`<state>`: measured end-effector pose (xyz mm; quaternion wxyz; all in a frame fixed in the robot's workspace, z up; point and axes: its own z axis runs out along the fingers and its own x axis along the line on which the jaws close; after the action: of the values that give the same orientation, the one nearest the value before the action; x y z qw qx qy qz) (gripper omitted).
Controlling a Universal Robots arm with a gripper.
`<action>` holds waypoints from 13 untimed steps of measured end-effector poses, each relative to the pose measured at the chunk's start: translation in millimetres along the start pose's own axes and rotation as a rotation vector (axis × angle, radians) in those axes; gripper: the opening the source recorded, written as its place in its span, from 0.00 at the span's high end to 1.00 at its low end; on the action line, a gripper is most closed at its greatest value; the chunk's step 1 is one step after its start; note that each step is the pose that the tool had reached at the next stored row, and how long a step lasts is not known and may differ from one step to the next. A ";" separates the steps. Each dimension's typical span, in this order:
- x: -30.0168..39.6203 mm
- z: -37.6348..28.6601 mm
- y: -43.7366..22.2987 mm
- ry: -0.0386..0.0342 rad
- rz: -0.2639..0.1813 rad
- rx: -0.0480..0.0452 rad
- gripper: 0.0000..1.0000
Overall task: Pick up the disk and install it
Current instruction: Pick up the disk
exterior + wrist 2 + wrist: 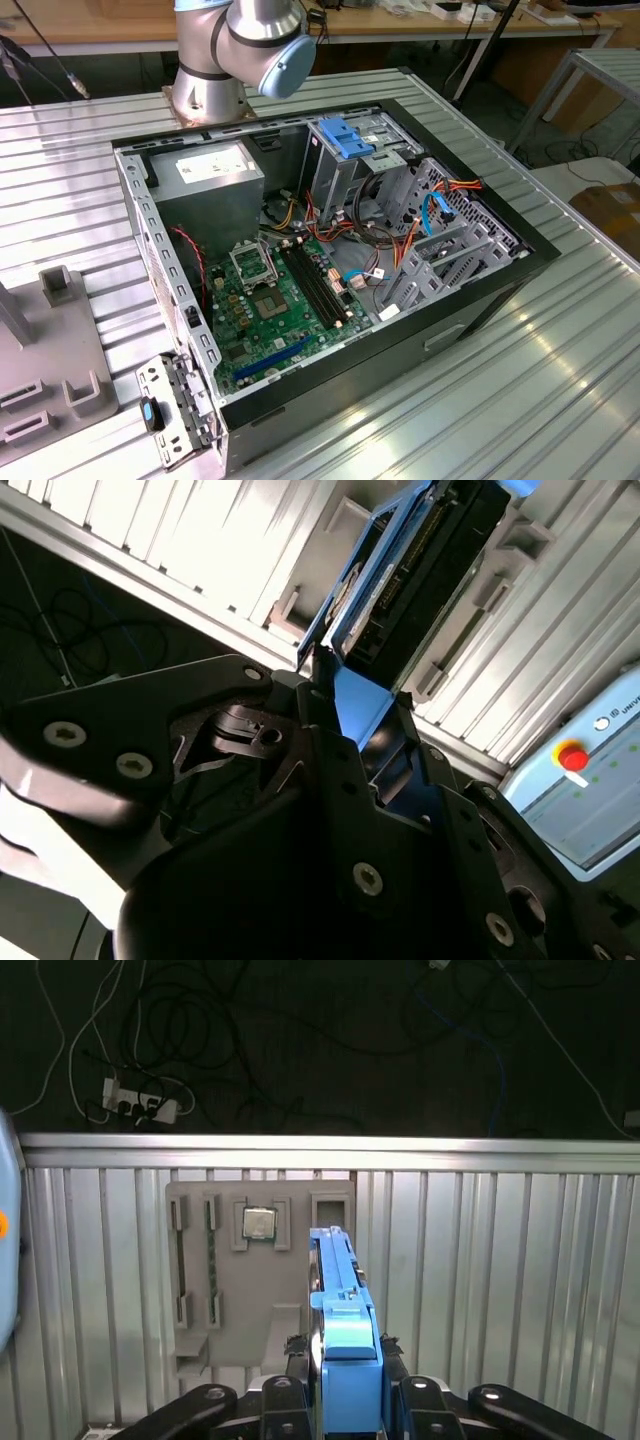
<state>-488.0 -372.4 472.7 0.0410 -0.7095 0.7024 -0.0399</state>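
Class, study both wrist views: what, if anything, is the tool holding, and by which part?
The tool grips the disk by its blue end tab.

A few letters are seen on the pale blue panel beside the red button in the second wrist view, cut off at the picture's edge. In the exterior view a white label is stuck on the grey power supply box; its print cannot be made out.
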 end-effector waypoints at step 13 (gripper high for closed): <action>0.2 -14.4 -22.4 -0.0001 0.000 -0.0001 0.64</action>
<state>-467.4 -372.4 489.5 0.0410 -0.7094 0.7024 -0.0398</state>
